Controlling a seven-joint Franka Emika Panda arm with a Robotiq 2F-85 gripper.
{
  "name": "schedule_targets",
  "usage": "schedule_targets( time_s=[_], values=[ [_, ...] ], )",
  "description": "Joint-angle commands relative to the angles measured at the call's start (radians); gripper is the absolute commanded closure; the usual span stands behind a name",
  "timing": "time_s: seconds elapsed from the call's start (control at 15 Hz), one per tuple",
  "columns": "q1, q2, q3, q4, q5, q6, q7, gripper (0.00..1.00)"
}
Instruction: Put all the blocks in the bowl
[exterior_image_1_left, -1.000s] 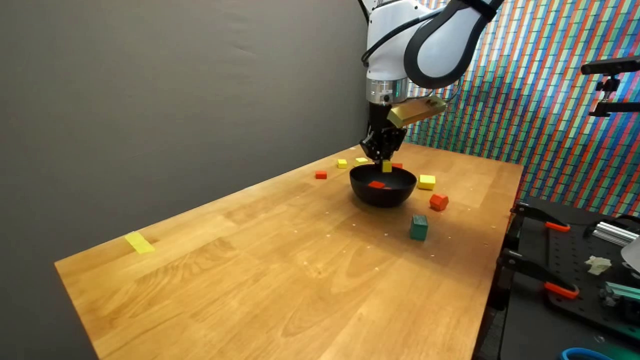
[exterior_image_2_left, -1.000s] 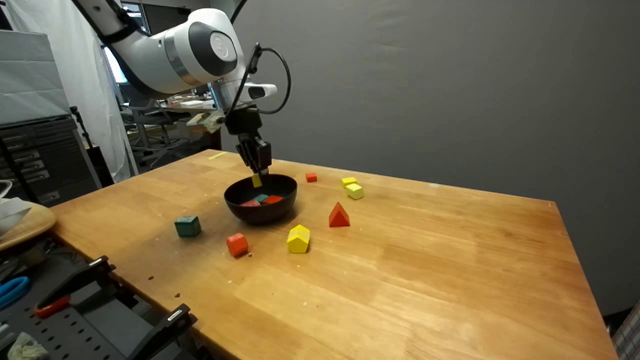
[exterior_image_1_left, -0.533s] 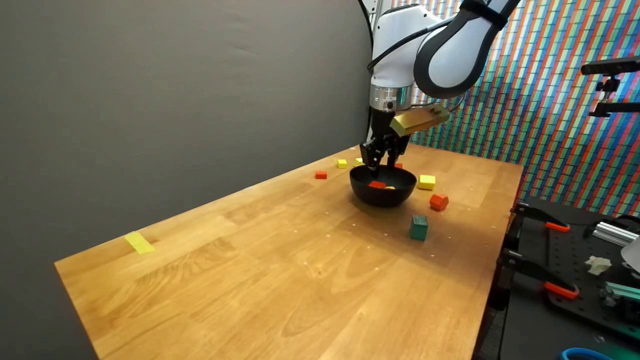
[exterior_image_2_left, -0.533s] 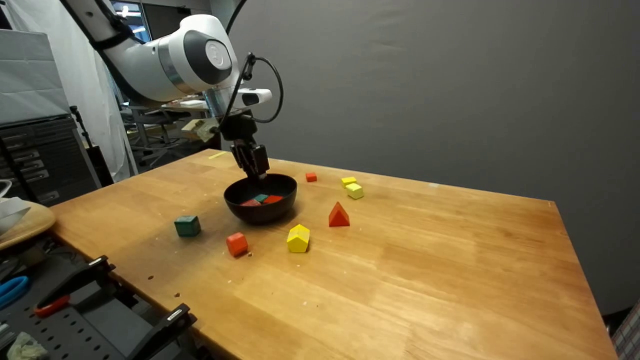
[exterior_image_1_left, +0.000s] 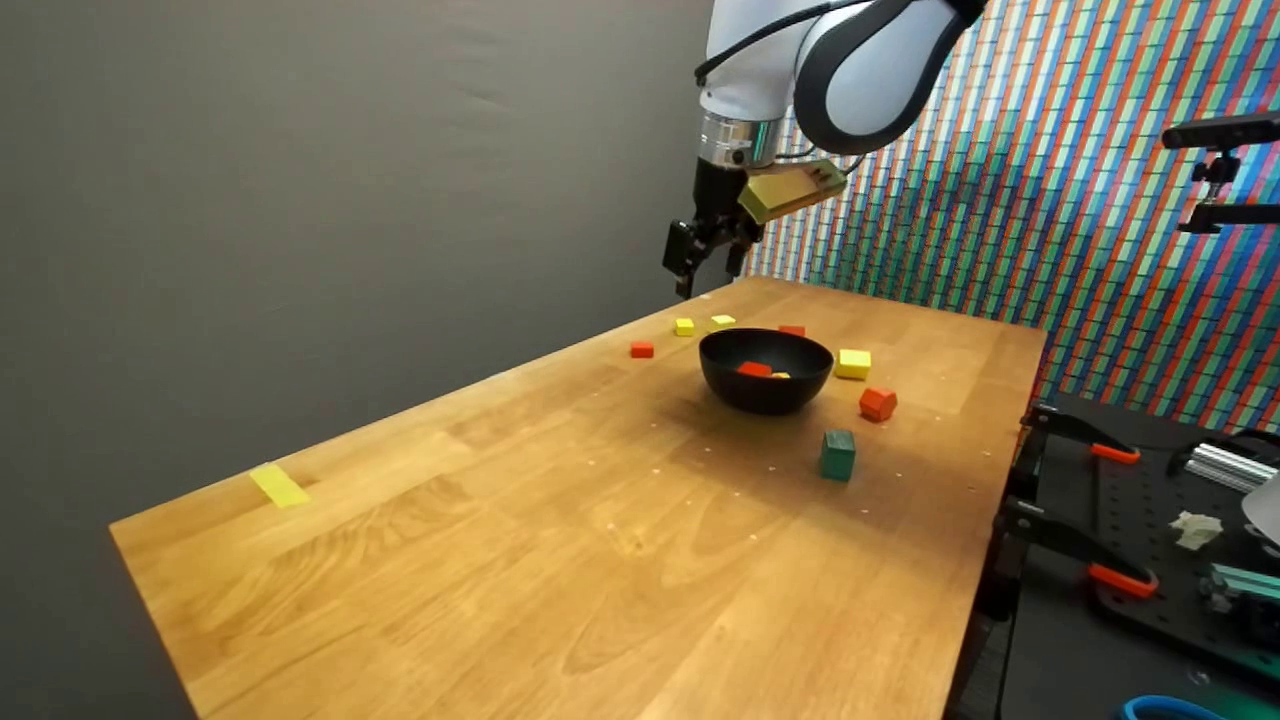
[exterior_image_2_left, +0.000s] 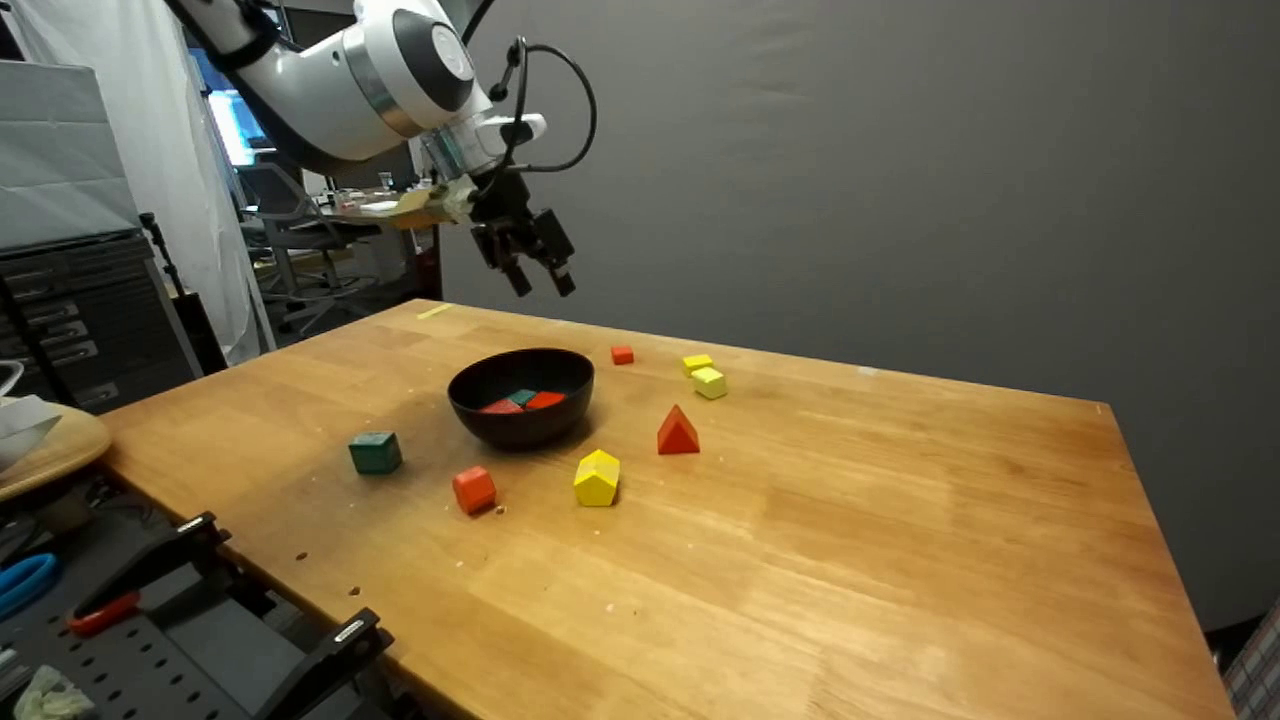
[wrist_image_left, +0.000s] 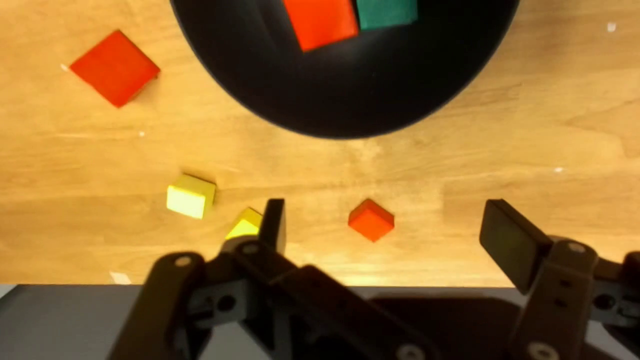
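Note:
The black bowl (exterior_image_2_left: 520, 430) holds a red block (exterior_image_2_left: 545, 399), another reddish block (exterior_image_2_left: 502, 406) and a green block (exterior_image_2_left: 522, 396); a sliver of a yellow block (exterior_image_1_left: 781, 376) shows over its rim. Open and holding nothing, my gripper (exterior_image_2_left: 545, 287) hangs in the air above the table's wall-side edge. Seen from the wrist, a small red block (wrist_image_left: 371, 221) lies below, between the spread fingers of the gripper (wrist_image_left: 386, 224). Two small yellow blocks (exterior_image_2_left: 697, 364) (exterior_image_2_left: 710, 382) sit near that edge. Around the bowl are a red triangular block (exterior_image_2_left: 678, 432), yellow block (exterior_image_2_left: 597, 478), red block (exterior_image_2_left: 475, 490) and green block (exterior_image_2_left: 376, 453).
A flat yellow strip (exterior_image_1_left: 279, 485) is stuck on the wooden table (exterior_image_1_left: 500, 560) near a far corner. A grey wall (exterior_image_2_left: 900, 200) rises along the table's back edge. Black clamps with orange tips (exterior_image_1_left: 1080, 548) grip the opposite side, beside a dark workbench.
A second ago my gripper held a yellow block over the bowl. It has opened, the yellow block has dropped into the bowl, and the arm has risen and shifted toward the wall.

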Motion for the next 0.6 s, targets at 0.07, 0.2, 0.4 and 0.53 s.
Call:
schedule_targets(
  time_s=[0.07,0.2,0.4,0.53],
  values=[
    [-0.103,0.195,0.068,0.217,0.183,0.039,-0.206,0.0],
    [-0.128,0.289,0.088,0.321,0.276,0.031,-0.282,0.0],
    [-0.146,0.421,0.103,0.484,0.368,-0.021,-0.357,0.0],
    [-0.148,0.49,0.1,0.574,0.401,-0.059,-0.379,0.0]
  ],
)
